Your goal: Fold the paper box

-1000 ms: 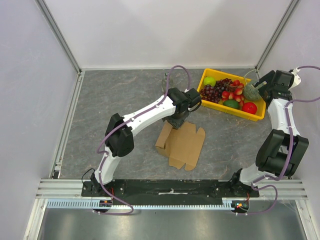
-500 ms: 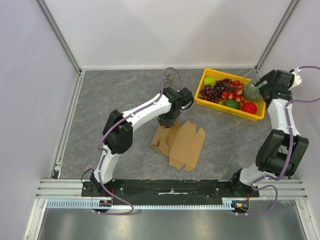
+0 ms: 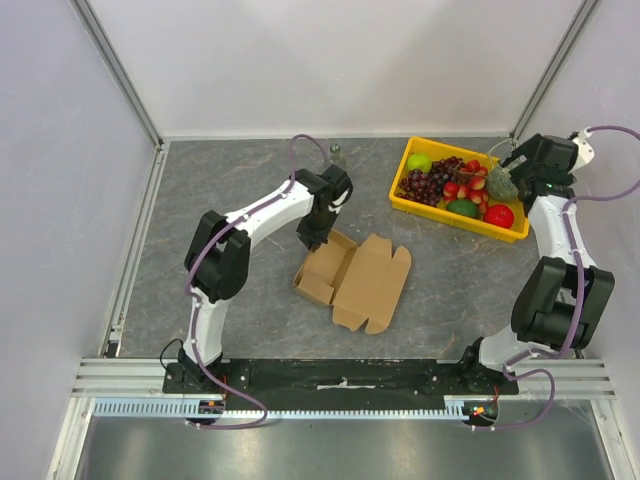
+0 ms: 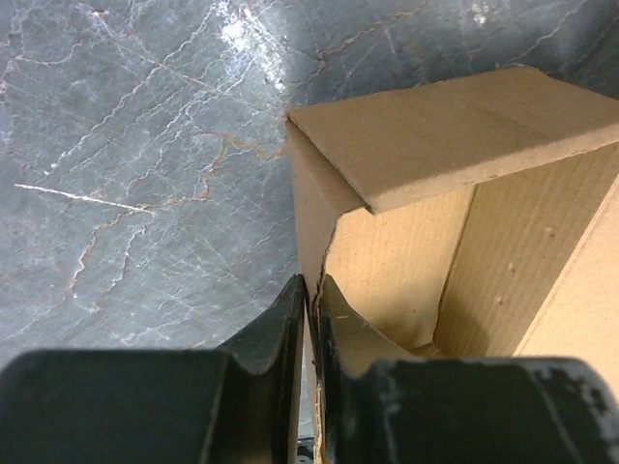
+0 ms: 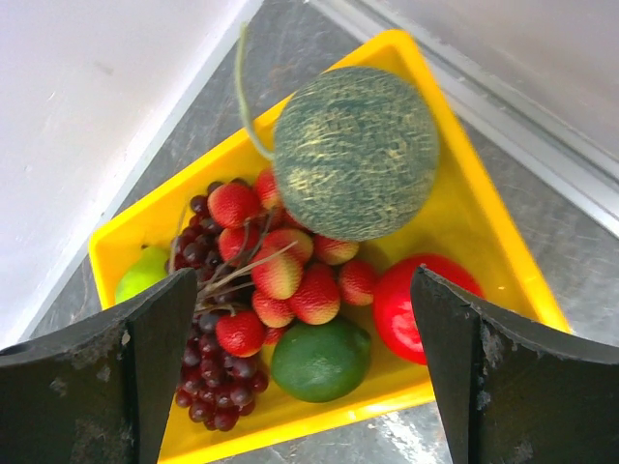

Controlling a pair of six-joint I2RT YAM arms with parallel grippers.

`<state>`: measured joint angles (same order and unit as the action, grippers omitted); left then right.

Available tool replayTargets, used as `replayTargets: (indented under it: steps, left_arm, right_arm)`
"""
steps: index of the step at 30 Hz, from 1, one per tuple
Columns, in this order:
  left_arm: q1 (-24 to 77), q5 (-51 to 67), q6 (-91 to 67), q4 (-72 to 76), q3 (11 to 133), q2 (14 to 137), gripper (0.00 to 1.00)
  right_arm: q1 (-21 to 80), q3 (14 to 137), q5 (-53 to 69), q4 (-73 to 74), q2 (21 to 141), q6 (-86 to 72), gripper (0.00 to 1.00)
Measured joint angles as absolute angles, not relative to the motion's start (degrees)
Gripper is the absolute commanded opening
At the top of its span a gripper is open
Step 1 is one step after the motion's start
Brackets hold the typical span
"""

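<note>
Two arms in frame, only one on the work. Left gripper (image 4: pixel 309 290) is pinched almost closed on the paper box (image 3: pixel 352 278). The wrist view shows both dark fingers (image 4: pixel 276 333) pressed against either side of a thin upright cardboard wall, with a sliver of brown edge between them. The box sits mid-tabletop (image 3: pixel 450 300), well apart from the yellow tray (image 3: pixel 452 222). From the top view its left part has walls raised into a shallow open trough, and its right part lies flat with notched tabs along the edge. The left gripper (image 3: pixel 313 238) comes down on the far left wall. The contact point can't be seen from above because the wrist body covers it. In the left wrist view one flap leans over the trough at the top, the box is cut off at the right frame edge, and the bottom strip is just the gripper's own housing. Right gripper (image 5: pixel 302 278) is spread wide with nothing held, hanging over the tray. Below it are the melon (image 5: pixel 356 153), strawberries (image 5: pixel 290 275), grapes (image 5: pixel 208 387), lime (image 5: pixel 321 360) and red fruit (image 5: pixel 411 304), the last partly behind one finger. In the top view the right gripper (image 3: pixel 512 168) blends into the fruit, so its fingers are hard to separate. A small greenish item (image 3: pixel 336 150) near the far tabletop edge is too small to identify.
</note>
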<state>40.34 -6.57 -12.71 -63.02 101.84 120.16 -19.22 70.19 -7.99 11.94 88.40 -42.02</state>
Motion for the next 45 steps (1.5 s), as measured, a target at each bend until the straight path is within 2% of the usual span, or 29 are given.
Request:
replayTargets:
  steps: [10, 18, 31, 37, 45]
  left_arm:
    - [37.9, 1.6, -12.5, -50.7, 87.3, 114.9, 0.12]
    - [37.9, 4.5, -12.6, -43.3, 79.0, 113.3, 0.11]
    - [37.9, 5.1, -12.5, -31.3, 68.5, 106.7, 0.09]
    - [38.0, 6.7, -12.1, -27.9, 67.7, 106.7, 0.09]
    - [38.7, 7.6, -11.2, -26.1, 68.9, 107.9, 0.08]
  right_arm:
    - [-7.7, 68.8, -14.4, 1.3, 92.2, -40.8, 0.98]
    - [3.2, 62.8, -18.4, -5.7, 90.7, -37.2, 0.98]
    - [18.1, 66.6, -23.5, 13.1, 86.1, -31.4, 0.98]
    - [27.9, 59.8, -22.8, 16.9, 74.4, -25.5, 0.98]
    - [47.8, 45.2, -12.6, 14.0, 51.4, -18.6, 0.98]
